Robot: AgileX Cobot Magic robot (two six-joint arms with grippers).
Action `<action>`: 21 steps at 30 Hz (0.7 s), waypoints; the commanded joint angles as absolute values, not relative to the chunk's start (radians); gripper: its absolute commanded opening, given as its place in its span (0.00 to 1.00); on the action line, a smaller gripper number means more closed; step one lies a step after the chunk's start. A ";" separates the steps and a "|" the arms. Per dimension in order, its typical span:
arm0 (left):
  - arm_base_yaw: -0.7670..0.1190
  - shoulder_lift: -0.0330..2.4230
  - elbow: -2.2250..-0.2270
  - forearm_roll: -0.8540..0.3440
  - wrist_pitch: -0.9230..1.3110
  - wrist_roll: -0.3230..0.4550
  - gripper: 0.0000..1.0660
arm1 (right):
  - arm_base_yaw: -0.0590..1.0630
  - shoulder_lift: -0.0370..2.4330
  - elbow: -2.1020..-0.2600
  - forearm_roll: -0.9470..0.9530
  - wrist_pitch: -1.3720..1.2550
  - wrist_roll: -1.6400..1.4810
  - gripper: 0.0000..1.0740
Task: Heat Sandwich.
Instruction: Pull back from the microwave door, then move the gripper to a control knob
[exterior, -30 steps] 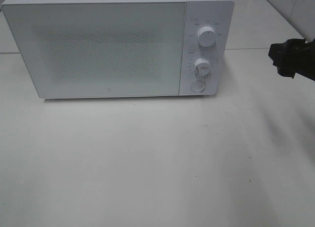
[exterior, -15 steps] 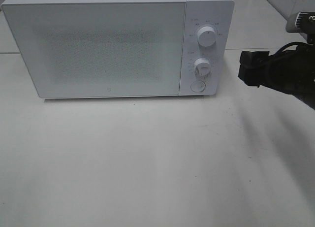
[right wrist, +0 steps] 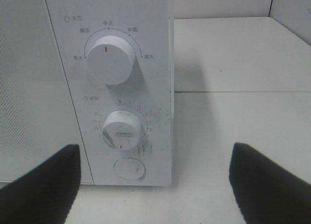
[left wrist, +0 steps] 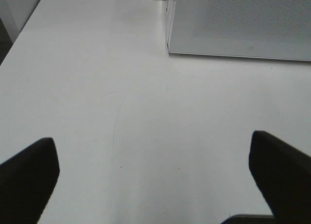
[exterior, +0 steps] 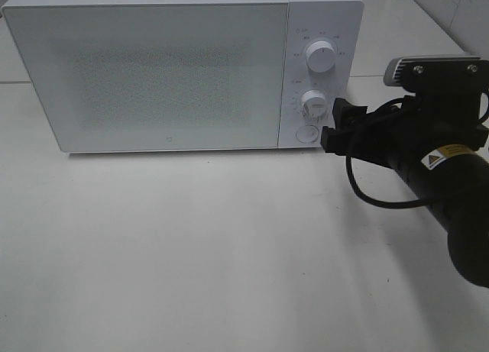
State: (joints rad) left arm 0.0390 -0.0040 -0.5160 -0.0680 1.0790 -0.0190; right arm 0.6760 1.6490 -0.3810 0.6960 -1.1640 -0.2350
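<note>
The right gripper (exterior: 336, 125) is hanging with its jaws open just beside the round button (exterior: 306, 134) of the shut white microwave (exterior: 153, 69), the left gripper (left wrist: 155, 178) is holding its jaws wide open over the bench (exterior: 191, 253), and I cannot tell where the sandwich is.

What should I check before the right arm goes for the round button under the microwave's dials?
1. Microwave door shut and flush: ok.
2. Right gripper open and empty: ok.
3. Round button framed by that gripper in the right wrist view: ok.
4. Clearance to the control panel: cannot tell; the gripper is close beside it.
5. Left gripper open, over bare table, clear of the door: ok.
6. Sandwich located: not ok, in no view.
</note>
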 commanded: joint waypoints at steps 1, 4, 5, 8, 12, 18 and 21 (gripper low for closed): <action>0.037 -0.027 -0.515 -0.070 1.073 -0.020 0.94 | 0.709 1.678 -0.402 0.748 -1.202 -0.244 0.71; 0.037 -0.027 -0.515 -0.070 1.073 -0.020 0.94 | 0.720 1.700 -0.419 0.763 -1.206 -0.244 0.71; 0.037 -0.027 -0.515 -0.070 1.073 -0.020 0.94 | 0.728 1.720 -0.440 0.770 -1.207 -0.245 0.71; 0.037 -0.027 -0.515 -0.070 1.073 -0.020 0.94 | 0.728 1.737 -0.457 0.769 -1.203 -0.245 0.71; 0.037 -0.027 -0.515 -0.070 1.073 -0.020 0.94 | 0.728 1.771 -0.492 0.770 -1.200 -0.248 0.71; 0.037 -0.027 -0.515 -0.070 1.073 -0.020 0.94 | 0.728 1.847 -0.547 0.769 -1.193 -0.248 0.71; 0.037 -0.027 -0.515 -0.070 1.073 -0.020 0.94 | 0.728 1.863 -0.561 0.767 -1.194 -0.246 0.71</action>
State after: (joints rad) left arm 0.0390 -0.0040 -0.5160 -0.0680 1.0790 -0.0190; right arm 0.7240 1.8630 -0.5520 0.7720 -1.1880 -0.2360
